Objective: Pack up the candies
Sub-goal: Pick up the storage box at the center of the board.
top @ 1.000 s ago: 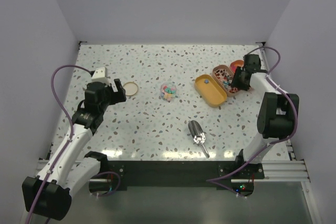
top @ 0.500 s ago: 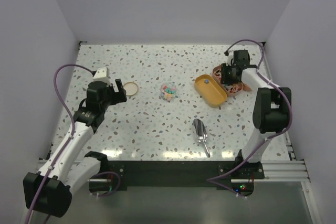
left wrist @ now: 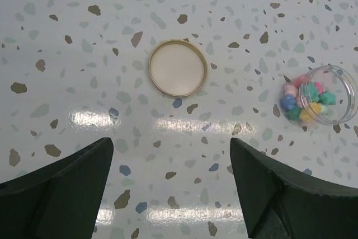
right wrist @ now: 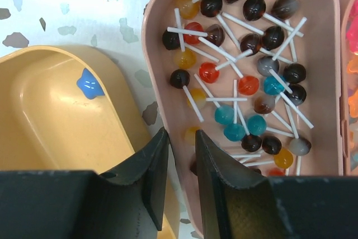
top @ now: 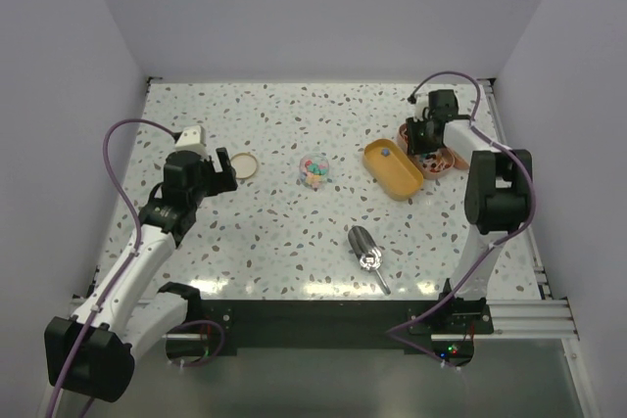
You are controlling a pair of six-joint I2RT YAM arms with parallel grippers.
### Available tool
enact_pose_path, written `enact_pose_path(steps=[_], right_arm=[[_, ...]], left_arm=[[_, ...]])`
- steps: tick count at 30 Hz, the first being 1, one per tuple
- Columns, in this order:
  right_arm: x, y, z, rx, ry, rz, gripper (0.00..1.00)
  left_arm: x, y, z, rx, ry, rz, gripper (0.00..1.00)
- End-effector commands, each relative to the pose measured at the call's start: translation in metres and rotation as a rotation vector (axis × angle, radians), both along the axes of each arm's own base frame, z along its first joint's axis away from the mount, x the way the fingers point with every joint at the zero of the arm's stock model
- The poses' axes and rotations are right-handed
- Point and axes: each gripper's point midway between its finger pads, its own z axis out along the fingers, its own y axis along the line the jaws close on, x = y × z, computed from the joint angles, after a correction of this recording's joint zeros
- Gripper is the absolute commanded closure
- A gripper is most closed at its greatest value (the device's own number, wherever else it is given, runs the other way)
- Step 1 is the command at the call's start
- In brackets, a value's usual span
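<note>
Candies (left wrist: 305,102): small heap, mixed colours, in clear jar (left wrist: 335,82), mid-bench (top: 274,232). One blue stray (right wrist: 89,85) lies in yellow tray (right wrist: 50,116), right of jar. Lid (left wrist: 178,68) flat on bench left of jar, apart from it. Scoop (top: 366,250) near front edge, neither arm on it.

Progress, est.: partway. Jar holds some candies but isn't capped. Prob. left: more filling, stray into jar, lid on.

L end effector (left wrist: 170,144): jaws wide apart, nothing between, hovering over bare bench short of lid. R end effector (right wrist: 180,138): jaws nearly together, narrow gap, set about left rim of pink tray (right wrist: 324,82) at right rear. Clamped or not, can't tell.

Views: top cam gives whole layout incl. scoop; no wrist cam shows scoop. Only R wrist cam shows pink tray's load is lollipops (right wrist: 244,85) on white sticks. L wrist cam resolves single candies in jar; from top they're a speck.
</note>
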Motion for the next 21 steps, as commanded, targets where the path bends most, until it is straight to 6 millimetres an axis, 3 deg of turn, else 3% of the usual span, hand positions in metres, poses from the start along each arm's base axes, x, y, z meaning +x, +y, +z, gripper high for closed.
enact_pose_path(steps=[1, 5, 7, 10, 17, 20, 21], right_arm=[[0.009, 0.002, 0.001, -0.007, -0.007, 0.055, 0.71], [0.010, 0.007, 0.002, -0.020, -0.008, 0.089, 0.85], [0.008, 0.010, 0.007, -0.054, -0.016, 0.112, 0.94], [0.007, 0.013, 0.025, -0.133, -0.052, 0.135, 0.99], [0.000, 0.016, 0.079, -0.301, -0.156, 0.137, 1.00], [-0.009, 0.028, 0.105, -0.314, -0.196, 0.154, 1.00], [-0.013, 0.042, 0.110, -0.315, -0.208, 0.182, 1.00]], left_arm=[[0.006, -0.001, 0.007, 0.009, -0.036, -0.007, 0.10], [0.006, 0.000, 0.007, 0.010, -0.034, -0.006, 0.10], [0.006, 0.000, 0.007, 0.009, -0.034, -0.007, 0.10], [0.006, -0.001, 0.007, 0.008, -0.034, -0.010, 0.10], [0.006, -0.002, 0.010, 0.003, -0.042, -0.015, 0.10], [0.006, -0.003, 0.010, 0.002, -0.042, -0.018, 0.10], [0.006, -0.003, 0.010, 0.000, -0.042, -0.017, 0.10]])
